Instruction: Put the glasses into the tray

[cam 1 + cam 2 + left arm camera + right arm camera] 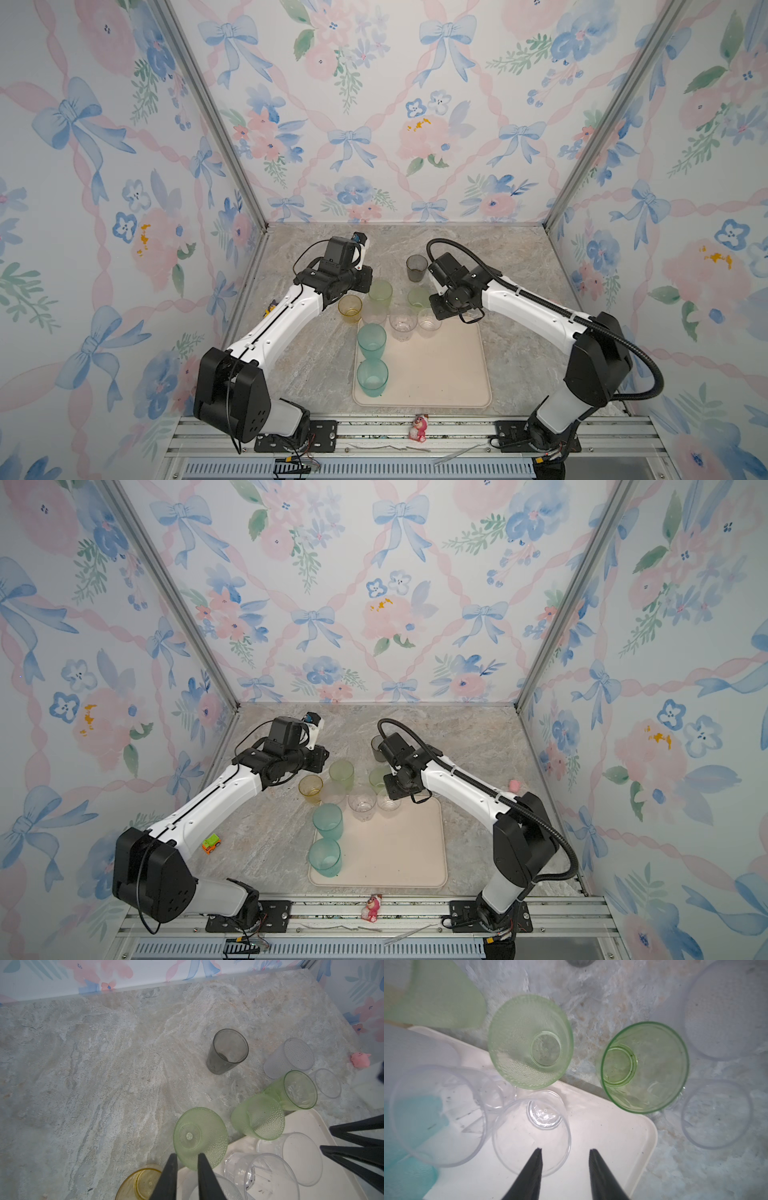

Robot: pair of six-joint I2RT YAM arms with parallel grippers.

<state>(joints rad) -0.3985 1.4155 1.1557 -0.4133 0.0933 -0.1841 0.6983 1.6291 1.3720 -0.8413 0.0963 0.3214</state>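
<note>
The tray [449, 374] lies low in the middle of both top views. Two teal glasses [372, 340] stand on its left side. The right claw [565, 1149] is open above a clear glass [531, 1136] on the tray. The left claw [186, 1154] is narrow; I cannot tell if it holds anything.

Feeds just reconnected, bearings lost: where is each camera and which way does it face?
Both top views: high over the front rail, facing down and back; both arms show.
Left wrist: on the left arm, looking down past the left claw at the grey glass.
Right wrist: on the right arm, looking down past the right claw at the tray.
Both wrists share the smooth green glass.
</note>
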